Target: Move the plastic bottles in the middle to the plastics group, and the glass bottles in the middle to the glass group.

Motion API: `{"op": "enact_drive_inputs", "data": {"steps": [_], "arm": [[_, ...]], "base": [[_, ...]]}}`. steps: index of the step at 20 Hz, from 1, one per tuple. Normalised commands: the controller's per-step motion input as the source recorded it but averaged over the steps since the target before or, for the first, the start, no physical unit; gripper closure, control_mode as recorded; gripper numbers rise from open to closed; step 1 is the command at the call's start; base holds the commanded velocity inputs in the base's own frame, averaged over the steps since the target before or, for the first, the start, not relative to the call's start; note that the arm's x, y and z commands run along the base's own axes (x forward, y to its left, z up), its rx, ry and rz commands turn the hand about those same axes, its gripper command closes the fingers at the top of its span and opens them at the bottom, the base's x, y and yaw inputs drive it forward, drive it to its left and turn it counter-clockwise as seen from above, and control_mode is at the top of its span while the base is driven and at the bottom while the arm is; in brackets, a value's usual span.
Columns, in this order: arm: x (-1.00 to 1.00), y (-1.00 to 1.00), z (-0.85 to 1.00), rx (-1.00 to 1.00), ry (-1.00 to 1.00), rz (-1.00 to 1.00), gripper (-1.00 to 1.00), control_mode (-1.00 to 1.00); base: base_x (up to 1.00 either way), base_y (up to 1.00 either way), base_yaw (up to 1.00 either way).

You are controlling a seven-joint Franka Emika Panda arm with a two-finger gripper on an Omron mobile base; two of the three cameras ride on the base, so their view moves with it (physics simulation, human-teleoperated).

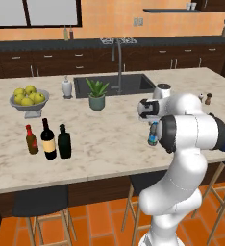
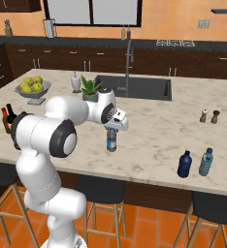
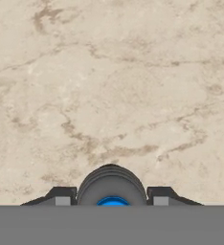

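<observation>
A: Nearest, what do the jaws do?
B: Gripper (image 3: 112, 198) fingers flank a clear water bottle (image 2: 111, 139) with a blue cap, pinching it upright on the marble counter (image 2: 149, 145), well in front of the sink (image 2: 135, 87).
A: Others?
B: 2 bottles, dark blue bottle (image 2: 184, 164) and another clear bottle (image 2: 206, 162), stand right of the sink; the dark green-black bottle (image 1: 64, 141) stands left, beside the wine bottle (image 1: 48, 139) and sauce bottle (image 1: 31, 140).

Beige marbled counter (image 3: 109, 86), clear pale-blue bottle (image 2: 111, 139) with blue cap, dark blue bottle (image 2: 184, 164), green-black bottle (image 1: 64, 142).
</observation>
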Motion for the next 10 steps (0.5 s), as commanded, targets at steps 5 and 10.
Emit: {"op": "enact_drive_inputs", "data": {"steps": [5,10], "arm": [[0.00,-0.05,0.29,-0.01,0.13,-0.03,1.00,-1.00],[0.01,-0.71,0.76,-0.09,0.24,-0.20,1.00,-1.00]], "base": [[0.00,0.00,0.00],[0.00,0.00,0.00]]}}
